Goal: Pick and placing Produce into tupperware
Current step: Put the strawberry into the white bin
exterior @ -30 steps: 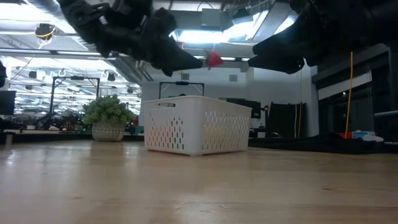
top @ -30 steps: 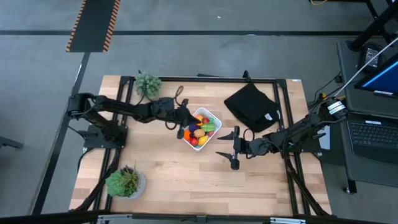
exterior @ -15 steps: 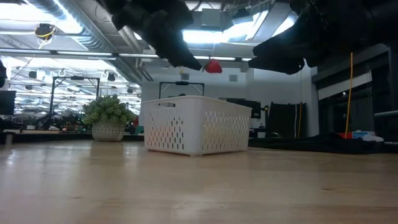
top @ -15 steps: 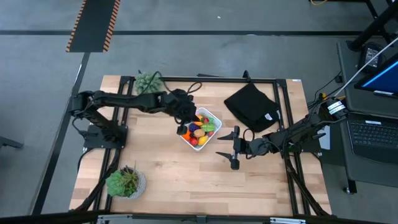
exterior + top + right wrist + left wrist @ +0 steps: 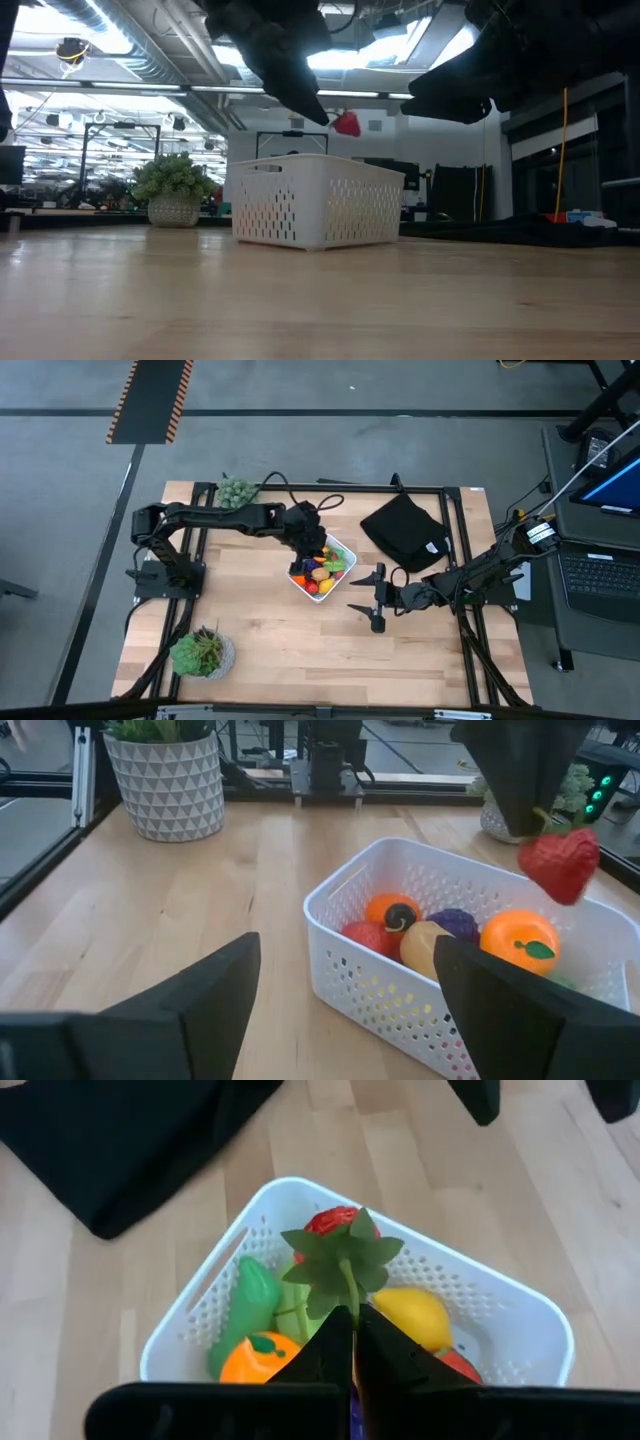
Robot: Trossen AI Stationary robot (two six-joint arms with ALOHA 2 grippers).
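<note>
Above the white perforated plastic container (image 5: 322,566), mid-table and already crowded with toy produce, the left gripper (image 5: 352,1342) pinches a red toy strawberry (image 5: 558,863) by its green leafy stem. Released off-centre, it could bounce off the piled fruit and roll out. The right gripper (image 5: 378,597) waits to the right, fingers wide. No legible writing shows.

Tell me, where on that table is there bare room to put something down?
Bare wood runs along the front edge, between the potted plant and the right gripper. It is crowded mid-table: white basket, black cloth, and left gripper holding a strawberry.
</note>
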